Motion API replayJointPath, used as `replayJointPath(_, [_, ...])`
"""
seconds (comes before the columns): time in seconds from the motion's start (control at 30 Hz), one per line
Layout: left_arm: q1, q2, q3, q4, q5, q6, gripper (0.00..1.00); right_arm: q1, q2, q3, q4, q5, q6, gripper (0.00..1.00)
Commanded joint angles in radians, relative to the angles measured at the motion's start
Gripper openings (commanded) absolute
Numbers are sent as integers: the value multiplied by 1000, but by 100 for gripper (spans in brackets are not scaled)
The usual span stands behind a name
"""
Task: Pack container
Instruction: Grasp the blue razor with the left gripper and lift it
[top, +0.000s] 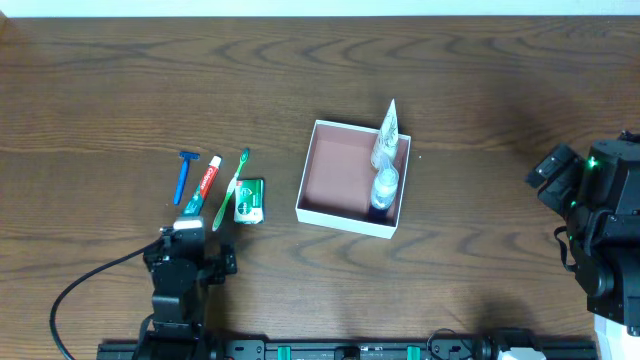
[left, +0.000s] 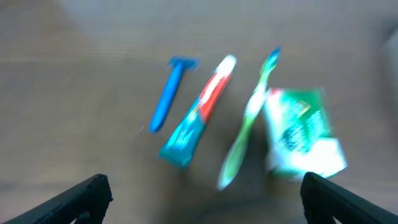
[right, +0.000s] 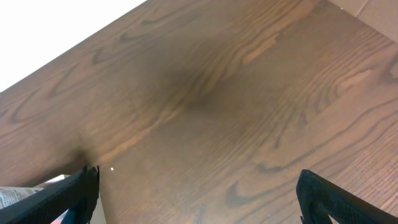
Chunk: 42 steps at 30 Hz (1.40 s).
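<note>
Thin-walled square container (top: 340, 178) on grained wood table (top: 480, 90); left fingers (left: 81, 196), right fingers (right: 68, 193) seemingly apart.

Matt wood-grain table (top: 120, 80), thin white (card-like) container (top: 352, 175)

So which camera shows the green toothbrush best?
The overhead view: the toothbrush is small but sharp, lying whole between the toothpaste and the green packet. The left wrist view shows it bigger but blurred. The right wrist view shows no toothbrush, mostly table.
</note>
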Motion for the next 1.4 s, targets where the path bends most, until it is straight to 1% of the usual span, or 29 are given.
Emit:
replayJointPath(0.0, [6,-4,31,53,102,-167,98,-7,0,2,-5,11,15,99])
replayJointPath(0.07, [6,13,64,94,103,-219,98,-7,0,2,-5,11,15,99])
replayJointPath(0.17, [6,69,160,88,101,-228,98,-7,0,2,-5,11,15,99])
replayJointPath(0.3, [7,246,370,46,76,-224,98,-7,0,2,-6,11,15,99])
replayJointPath(0.37, [15,377,499,-16,39,-206,98,-7,0,2,-5,11,16,99])
replayJointPath(0.43, [36,524,634,-99,38,-140,98,-7,0,2,-5,11,15,99])
replayJointPath(0.53, [88,756,829,-225,43,-87,98,-7,0,2,-5,11,15,99])
replayJointPath(0.57, [111,832,891,-258,59,-71,98,-7,0,2,-5,11,16,99])
replayJointPath(0.67, [187,1022,1029,-307,195,-64,98,-7,0,2,-5,11,15,99])
replayJointPath(0.7, [212,1083,1067,-319,215,-60,98,-7,0,2,-6,11,16,99])
replayJointPath(0.77, [254,1184,1106,-325,215,-34,98,-7,0,2,-5,11,15,99])
replayJointPath(0.9, [327,1346,1117,-330,215,-27,98,-7,0,2,-6,11,15,99])
replayJointPath(1.0, [360,1456,1117,-362,216,42,98,-7,0,2,-5,11,15,99])
replayJointPath(1.13, [363,1582,1117,-381,215,163,99,-7,0,2,-5,11,15,99])
replayJointPath(1.27, [364,1681,1117,-352,208,283,99,-7,0,2,-5,11,16,99])
replayJointPath(1.37, [364,1723,1117,-308,173,287,99,-7,0,2,-5,11,15,99])
